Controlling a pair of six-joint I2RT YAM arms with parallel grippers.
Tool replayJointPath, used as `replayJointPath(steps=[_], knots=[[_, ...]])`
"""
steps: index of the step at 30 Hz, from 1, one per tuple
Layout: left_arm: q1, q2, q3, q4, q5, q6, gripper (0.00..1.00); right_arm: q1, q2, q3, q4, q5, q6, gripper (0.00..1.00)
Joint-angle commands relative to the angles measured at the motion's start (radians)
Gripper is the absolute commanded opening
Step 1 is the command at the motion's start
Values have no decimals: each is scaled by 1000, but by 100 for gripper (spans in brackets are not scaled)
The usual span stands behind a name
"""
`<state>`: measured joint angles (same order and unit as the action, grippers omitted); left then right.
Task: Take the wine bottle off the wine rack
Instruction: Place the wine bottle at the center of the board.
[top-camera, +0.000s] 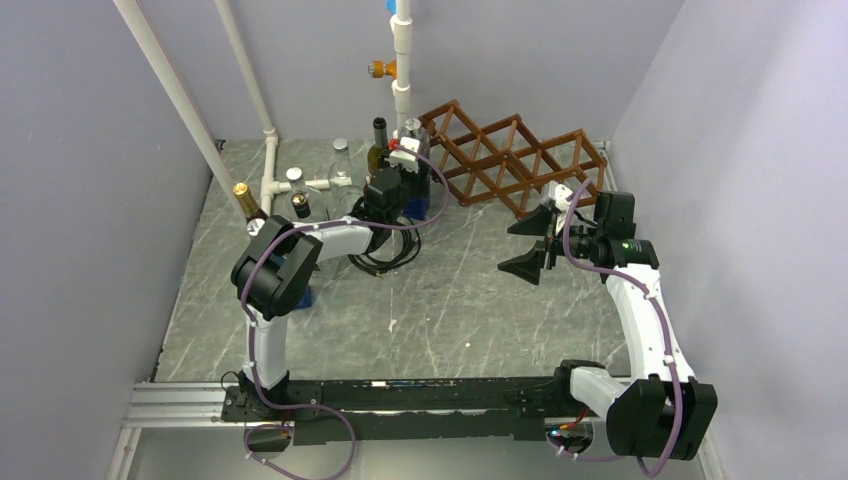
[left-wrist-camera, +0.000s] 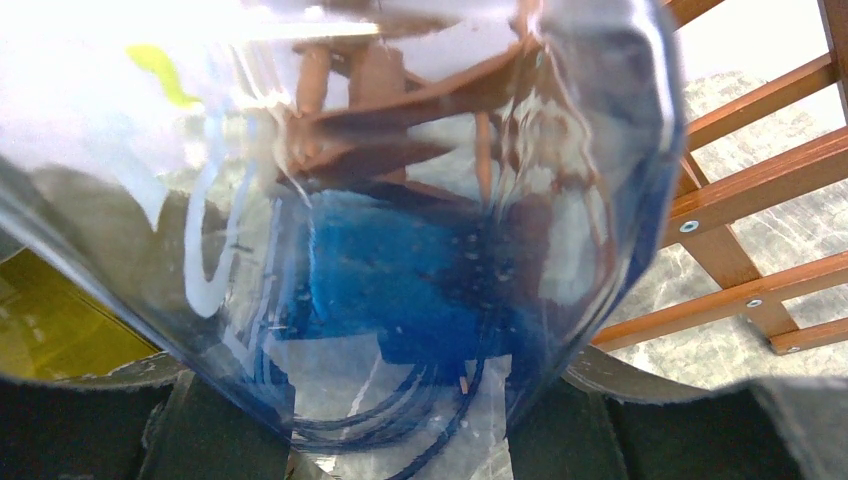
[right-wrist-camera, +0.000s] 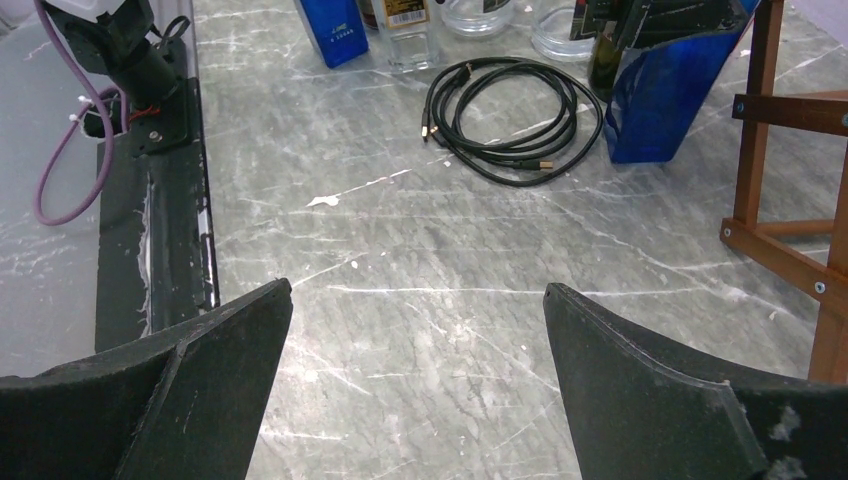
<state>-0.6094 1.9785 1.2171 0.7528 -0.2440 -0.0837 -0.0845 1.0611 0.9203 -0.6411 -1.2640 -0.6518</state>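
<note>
The brown wooden wine rack (top-camera: 510, 160) stands at the back right of the table, and I see no bottle in its cells. Its slats also show in the left wrist view (left-wrist-camera: 760, 180) and the right wrist view (right-wrist-camera: 790, 240). My left gripper (top-camera: 405, 190) (left-wrist-camera: 385, 390) is shut on a blue glass wine bottle (top-camera: 422, 190) (left-wrist-camera: 420, 260) (right-wrist-camera: 660, 100). The bottle is upright, just left of the rack's left end, its base at or near the tabletop. My right gripper (top-camera: 530, 245) (right-wrist-camera: 418, 300) is open and empty above the table, in front of the rack.
A coiled black cable (top-camera: 385, 255) (right-wrist-camera: 510, 120) lies near the blue bottle. A green bottle (top-camera: 378, 145), a gold-foil bottle (top-camera: 245, 200) and clear glass bottles (top-camera: 340, 165) stand at the back left by the white pipes (top-camera: 270, 150). A blue box (right-wrist-camera: 335, 30) stands nearby.
</note>
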Motion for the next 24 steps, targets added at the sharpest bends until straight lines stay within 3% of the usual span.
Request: replayJointPath(steps=[1, 15, 24], knots=[[-3, -35, 78, 134, 2, -13, 19, -6, -15, -3, 21, -12, -18, 100], [-4, -40, 90, 89, 4, -14, 42, -6, -19, -2, 16, -12, -23, 100], [-7, -56, 96, 72, 13, -11, 68, -6, -22, -1, 12, -10, -29, 100]])
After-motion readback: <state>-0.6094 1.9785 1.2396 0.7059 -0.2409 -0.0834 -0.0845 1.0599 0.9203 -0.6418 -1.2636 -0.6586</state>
